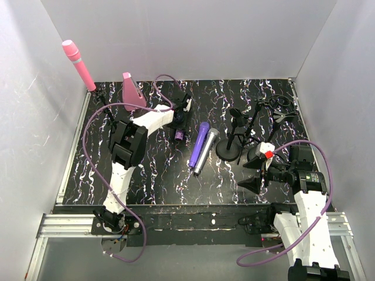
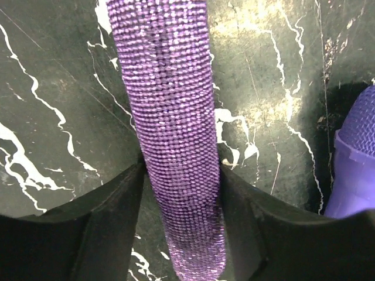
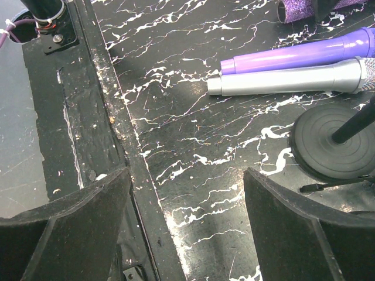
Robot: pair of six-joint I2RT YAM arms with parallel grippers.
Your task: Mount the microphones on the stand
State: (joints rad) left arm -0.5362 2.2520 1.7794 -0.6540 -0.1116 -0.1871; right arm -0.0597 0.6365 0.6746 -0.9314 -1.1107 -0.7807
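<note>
The left gripper [image 2: 181, 175] clamps the glittery purple microphone [image 2: 167, 88], which lies flat on the black marbled table [image 1: 158, 181], a little left of centre and towards the far edge. In the wrist view both black fingers [image 2: 117, 205] press against opposite sides of the sparkling barrel. The barrel's long axis runs straight through the gap, square to the line on which the jaws close. The hold sits close to one end, and the mesh head is out of sight.

To the right of this, the plain purple microphone [image 3: 293, 55] and the silver-grey microphone [image 3: 287, 79] lie side by side and touching near the table's centre, just left of a stand's round base [image 3: 331, 143]. More black stands [image 1: 258, 117] crowd the far right corner. The pink microphone [image 1: 79, 64] stands tilted above the far left corner, apparently already mounted.

The right gripper [image 3: 187, 175] hangs wide open and empty over the near edge on the right. It is nearer to the free stands than the left arm, which would have to carry its microphone rightward past the resting pair.
</note>
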